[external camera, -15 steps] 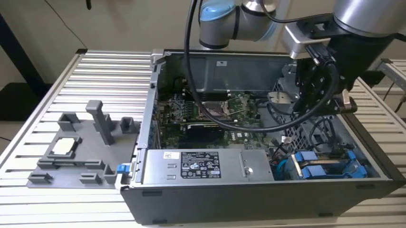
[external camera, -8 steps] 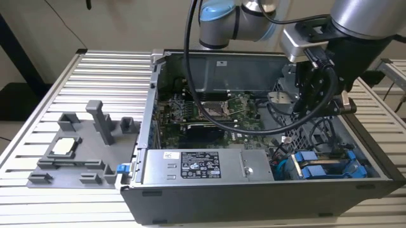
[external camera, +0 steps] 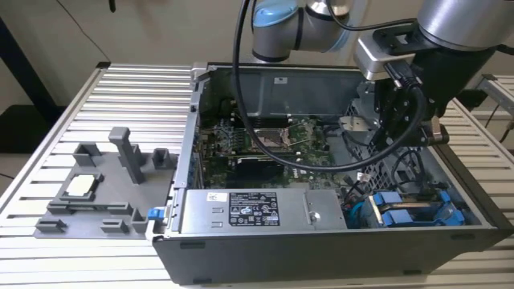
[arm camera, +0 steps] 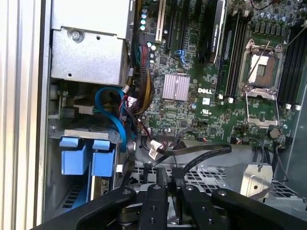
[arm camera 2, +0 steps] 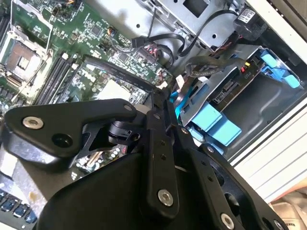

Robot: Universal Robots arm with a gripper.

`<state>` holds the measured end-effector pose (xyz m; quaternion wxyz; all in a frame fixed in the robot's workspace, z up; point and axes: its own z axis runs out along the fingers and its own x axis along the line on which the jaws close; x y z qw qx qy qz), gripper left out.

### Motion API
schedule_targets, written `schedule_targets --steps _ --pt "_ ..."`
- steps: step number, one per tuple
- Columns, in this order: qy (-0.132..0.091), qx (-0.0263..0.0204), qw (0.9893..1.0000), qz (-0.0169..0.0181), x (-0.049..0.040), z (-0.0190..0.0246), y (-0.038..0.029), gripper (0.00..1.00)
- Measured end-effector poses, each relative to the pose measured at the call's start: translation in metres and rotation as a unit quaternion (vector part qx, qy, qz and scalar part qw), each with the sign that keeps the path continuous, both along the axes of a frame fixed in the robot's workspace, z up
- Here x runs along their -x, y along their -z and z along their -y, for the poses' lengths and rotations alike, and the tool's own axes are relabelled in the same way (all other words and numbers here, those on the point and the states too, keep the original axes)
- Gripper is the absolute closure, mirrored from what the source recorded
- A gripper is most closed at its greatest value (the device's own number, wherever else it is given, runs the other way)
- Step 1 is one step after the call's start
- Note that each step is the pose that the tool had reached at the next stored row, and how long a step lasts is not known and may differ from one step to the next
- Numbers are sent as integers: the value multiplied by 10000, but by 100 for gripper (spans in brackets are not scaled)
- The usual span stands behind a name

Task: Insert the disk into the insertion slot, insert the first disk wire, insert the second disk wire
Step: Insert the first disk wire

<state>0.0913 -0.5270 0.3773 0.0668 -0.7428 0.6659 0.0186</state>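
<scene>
The end effector [arm camera: 173,181], its tips half hidden in both wrist views, seems closed on the plug of a black wire [arm camera: 206,152], near the insertion slot [arm camera 2: 230,52] where the disk [external camera: 401,215] already sits, mostly covered by its blue carrier [arm camera: 88,160].

A silver-grey tubular robot arm with pale blue joint caps [external camera: 281,30] is bent down over the open grey metal computer case [external camera: 321,256], toward that case's side at the exterior view's right. The black linkage gripper [arm camera: 171,187] is held inside the case, and its fingers [arm camera: 157,203] are closed on a thin black cable [arm camera: 206,153].
</scene>
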Motion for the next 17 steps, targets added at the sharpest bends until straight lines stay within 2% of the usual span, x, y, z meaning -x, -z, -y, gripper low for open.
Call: schedule_targets --steps 10,14,16,17 --pt "0 3 10000 0 -11 12 0 84" --pt "0 69 10000 0 -31 42 0 84" --pt "0 134 9999 0 -39 60 1 84" --pt "0 184 9998 0 -42 68 -1 84"
